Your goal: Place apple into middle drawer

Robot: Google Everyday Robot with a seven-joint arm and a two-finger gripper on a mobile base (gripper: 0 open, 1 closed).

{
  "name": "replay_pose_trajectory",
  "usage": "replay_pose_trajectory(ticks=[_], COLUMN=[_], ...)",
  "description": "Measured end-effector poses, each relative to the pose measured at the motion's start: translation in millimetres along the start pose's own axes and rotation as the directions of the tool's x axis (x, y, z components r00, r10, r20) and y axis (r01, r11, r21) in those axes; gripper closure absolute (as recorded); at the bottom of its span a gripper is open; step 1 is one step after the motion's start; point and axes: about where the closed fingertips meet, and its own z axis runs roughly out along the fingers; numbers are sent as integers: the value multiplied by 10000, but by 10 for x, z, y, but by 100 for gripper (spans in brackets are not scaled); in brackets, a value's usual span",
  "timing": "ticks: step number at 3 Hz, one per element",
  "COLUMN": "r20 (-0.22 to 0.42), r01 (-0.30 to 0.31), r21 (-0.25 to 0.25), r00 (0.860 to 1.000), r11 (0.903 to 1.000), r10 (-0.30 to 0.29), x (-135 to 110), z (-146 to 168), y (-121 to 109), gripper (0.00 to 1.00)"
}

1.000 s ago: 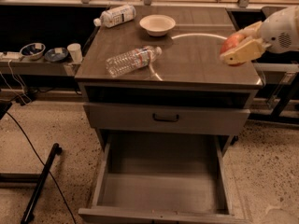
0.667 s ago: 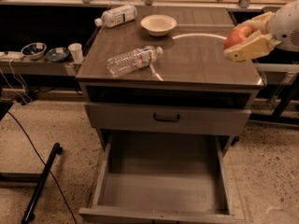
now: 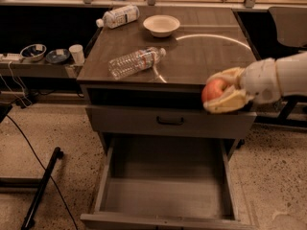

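My gripper (image 3: pixel 221 92) reaches in from the right and is shut on the round red-orange apple (image 3: pixel 214 89). It holds the apple in the air in front of the cabinet's front edge, at the right side, above the open middle drawer (image 3: pixel 165 202). The drawer is a deep grey metal box, pulled far out, with a bare flat floor. The apple hangs over the drawer's back right part, higher than the shallower drawer front that has a black handle (image 3: pixel 170 121).
On the cabinet top (image 3: pixel 201 56) lie a clear plastic bottle (image 3: pixel 135 62), a white bowl (image 3: pixel 161 25) and a second bottle with a label (image 3: pixel 118 17). A low shelf at the left carries bowls and a cup (image 3: pixel 76 53). A black pole (image 3: pixel 42 187) lies on the floor.
My gripper has carried the apple from above the cabinet top's right edge forward and down, to in front of the cabinet above the open drawer.
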Motion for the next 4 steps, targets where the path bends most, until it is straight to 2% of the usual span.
replay_pose_trajectory(ticks=[1,2,3,4], r20=[39,-53,67,-547], r01=[604,463,146,54], r21=[-2018,-2420,-2367,-2747], r00=[9981,9988,9999,9983], r11=[9776,9692,9715,9615], r10=[-608,-491,-133,-213], x=[265,364,544,1040], z=[440,559,854,1583], y=[829,992,940,1238], gripper=[100,100,100,100])
